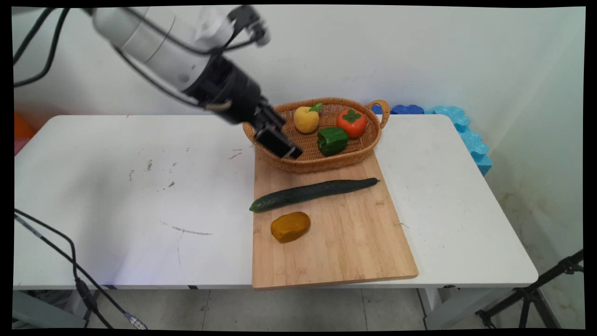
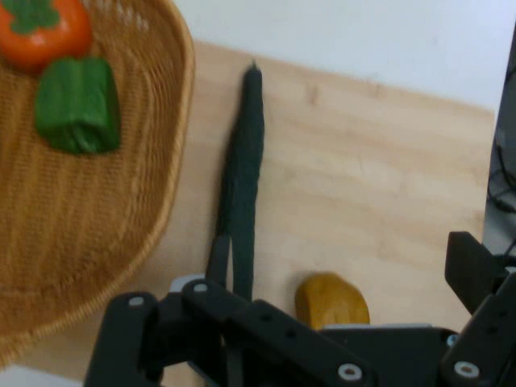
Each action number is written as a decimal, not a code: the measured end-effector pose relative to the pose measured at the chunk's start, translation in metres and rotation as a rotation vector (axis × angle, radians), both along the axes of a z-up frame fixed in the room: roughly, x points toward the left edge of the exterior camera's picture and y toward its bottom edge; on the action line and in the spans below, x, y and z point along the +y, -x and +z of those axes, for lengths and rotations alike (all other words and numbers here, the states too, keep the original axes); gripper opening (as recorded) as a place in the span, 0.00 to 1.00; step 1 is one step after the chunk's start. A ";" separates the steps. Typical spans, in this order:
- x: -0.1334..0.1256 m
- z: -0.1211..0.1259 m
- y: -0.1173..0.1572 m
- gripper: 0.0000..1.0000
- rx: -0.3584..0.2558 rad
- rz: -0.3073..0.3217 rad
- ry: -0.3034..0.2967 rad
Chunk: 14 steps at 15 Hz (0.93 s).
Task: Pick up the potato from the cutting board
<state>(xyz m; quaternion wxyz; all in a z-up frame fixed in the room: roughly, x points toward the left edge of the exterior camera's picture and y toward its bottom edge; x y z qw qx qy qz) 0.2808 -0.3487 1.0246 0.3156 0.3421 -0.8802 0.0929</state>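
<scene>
I see the gripper (image 1: 280,140) hanging above the wicker basket's (image 1: 368,140) left rim, fingers spread and holding nothing. Nearest below lies the cucumber (image 1: 315,192), across the cutting board (image 1: 345,252) just in front of the basket; the brown potato (image 1: 290,227) sits near the board's left edge.

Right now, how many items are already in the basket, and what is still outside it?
Already in the basket: a yellow fruit, a green pepper and an orange-red fruit. In hand: nothing; the gripper is open, near the basket's left end. Outside, on the cutting board: the cucumber and a brownish-yellow lump.
</scene>
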 end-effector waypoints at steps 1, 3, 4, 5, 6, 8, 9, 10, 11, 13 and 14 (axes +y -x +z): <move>0.006 -0.008 -0.004 1.00 -0.008 -0.003 -0.008; 0.017 -0.026 -0.010 1.00 -0.025 -0.005 -0.025; 0.021 -0.035 -0.011 1.00 -0.032 -0.006 -0.033; 0.024 -0.044 -0.012 1.00 -0.042 -0.007 -0.041; 0.026 -0.053 -0.013 1.00 -0.053 -0.009 -0.048; 0.030 -0.066 -0.012 1.00 -0.071 -0.008 -0.060; 0.031 -0.072 -0.011 1.00 -0.076 -0.006 -0.066; 0.032 -0.080 -0.009 1.00 -0.083 -0.003 -0.074; 0.032 -0.085 -0.008 1.00 -0.086 0.000 -0.079; 0.032 -0.098 -0.002 1.00 -0.093 0.009 -0.089; 0.031 -0.106 0.001 1.00 -0.095 0.015 -0.095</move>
